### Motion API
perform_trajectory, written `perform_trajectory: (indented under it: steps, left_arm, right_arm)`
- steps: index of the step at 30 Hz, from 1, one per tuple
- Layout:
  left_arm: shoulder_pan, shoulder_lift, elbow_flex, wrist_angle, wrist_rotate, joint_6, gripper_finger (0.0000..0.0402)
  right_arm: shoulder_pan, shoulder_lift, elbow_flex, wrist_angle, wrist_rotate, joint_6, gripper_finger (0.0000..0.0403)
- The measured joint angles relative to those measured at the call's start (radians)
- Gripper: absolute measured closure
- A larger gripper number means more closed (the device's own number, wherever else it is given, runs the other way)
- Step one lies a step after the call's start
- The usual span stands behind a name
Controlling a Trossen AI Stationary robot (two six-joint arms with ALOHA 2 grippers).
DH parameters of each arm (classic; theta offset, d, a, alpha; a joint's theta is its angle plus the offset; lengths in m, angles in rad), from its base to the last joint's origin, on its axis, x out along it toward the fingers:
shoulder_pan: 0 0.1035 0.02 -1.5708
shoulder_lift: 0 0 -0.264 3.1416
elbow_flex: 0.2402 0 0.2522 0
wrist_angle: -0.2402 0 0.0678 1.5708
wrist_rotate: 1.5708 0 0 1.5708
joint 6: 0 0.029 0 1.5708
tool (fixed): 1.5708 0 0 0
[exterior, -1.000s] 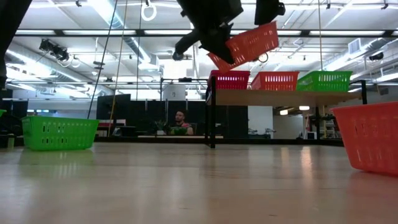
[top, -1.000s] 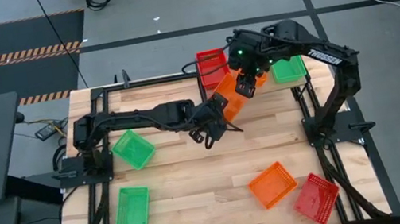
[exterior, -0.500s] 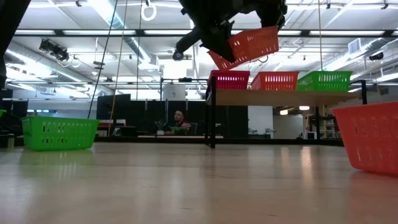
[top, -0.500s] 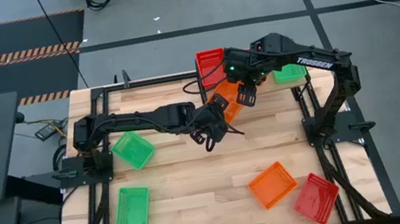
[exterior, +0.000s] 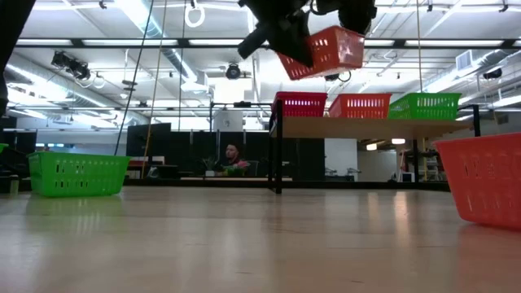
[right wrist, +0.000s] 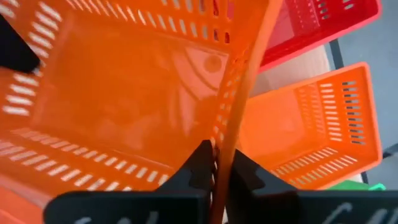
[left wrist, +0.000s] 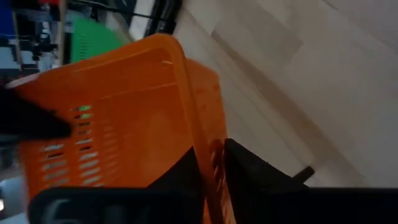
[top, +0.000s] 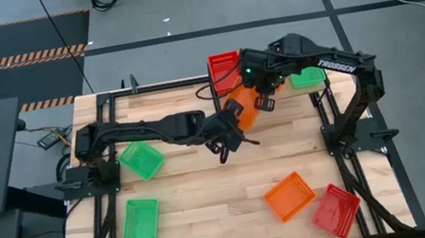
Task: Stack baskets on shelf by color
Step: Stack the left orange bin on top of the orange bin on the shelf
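While an orange basket (top: 242, 102) hangs in the air between the two arms, just in front of the shelf (exterior: 366, 124), both grippers have a hold of it: the right gripper (right wrist: 219, 163) is pinched shut on one thin wall, its fingers (right wrist: 200, 163) pressed to either side of the plastic, and the left gripper (left wrist: 210, 163) sits astride the opposite wall, its fingers (left wrist: 249, 168) flanking the rim with a little slack on one side, so I cannot tell whether it is clamped or only loosely around it. From table level the carried basket tilts high above the wooden surface (top: 206, 184), above the shelf's red end. On the shelf stand a red basket (exterior: 300, 104), an orange one (exterior: 359, 106) in the middle and a green one (exterior: 424, 106), side by side. Down on the surface, two green baskets lie on the left arm's side, one (top: 141, 159) near that arm's base and another (top: 141, 221) closer to the front edge. Toward the front right corner an orange basket (top: 290, 196) and a red basket (top: 336, 210) lie just beside each other. A person sits at a desk far back in the room (exterior: 234, 159)
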Motion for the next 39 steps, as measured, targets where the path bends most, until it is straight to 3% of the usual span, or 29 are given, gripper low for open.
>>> perform_trajectory:
  steps: [7,14,22,29,39]
  left_arm:
    - [0.007,-0.081,-0.003,0.069,-0.029,-0.01,0.0331]
    - [0.04,-0.183,0.005,0.095,-0.079,-0.125,0.0315]
    - [0.05,-0.231,0.003,0.112,-0.072,-0.276,0.032]
    - [0.05,-0.232,0.0,0.1,0.029,-0.468,0.0326]
    - [0.046,-0.232,0.0,0.091,0.107,-0.663,0.0345]
  right_arm:
    - [-0.083,-0.03,0.033,0.019,-0.02,-0.072,0.0383]
    - [-0.192,-0.099,0.093,0.036,0.013,-0.181,0.0394]
    - [-0.332,-0.166,0.093,0.028,-0.049,-0.293,0.0393]
    - [-0.43,-0.148,0.093,0.036,-0.23,-0.501,0.0393]
    - [-0.543,-0.023,0.093,0.1,-0.191,-0.638,0.0393]
